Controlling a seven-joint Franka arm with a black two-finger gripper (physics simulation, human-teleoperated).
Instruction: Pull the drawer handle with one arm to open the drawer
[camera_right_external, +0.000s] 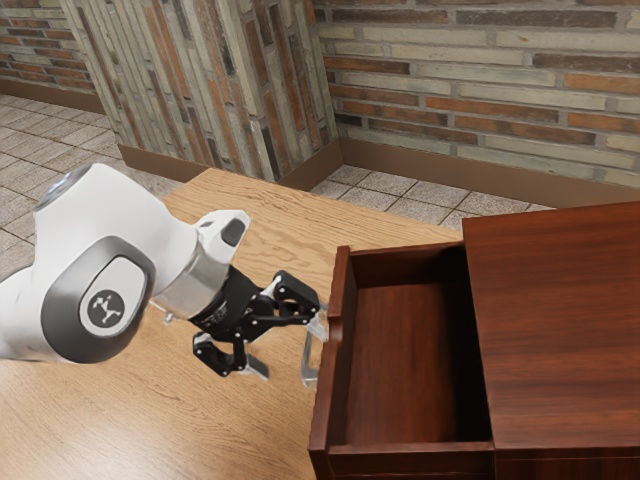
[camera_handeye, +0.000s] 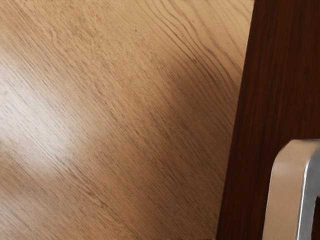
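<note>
Drawer (camera_right_external: 400, 360) open, pulled well out of its cabinet (camera_right_external: 560, 320).
I saw my gripper (camera_right_external: 290, 345) just beside the metal handle (camera_right_external: 308, 360) on the drawer front, fingers spread and released, grasping nothing, above the wooden table (camera_right_external: 120, 420).

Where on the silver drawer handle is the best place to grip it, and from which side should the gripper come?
I would grip the straight middle bar of the handle, coming from the exterior view's left, one finger on each side. It stands off the drawer front, leaving a gap for a finger.
</note>
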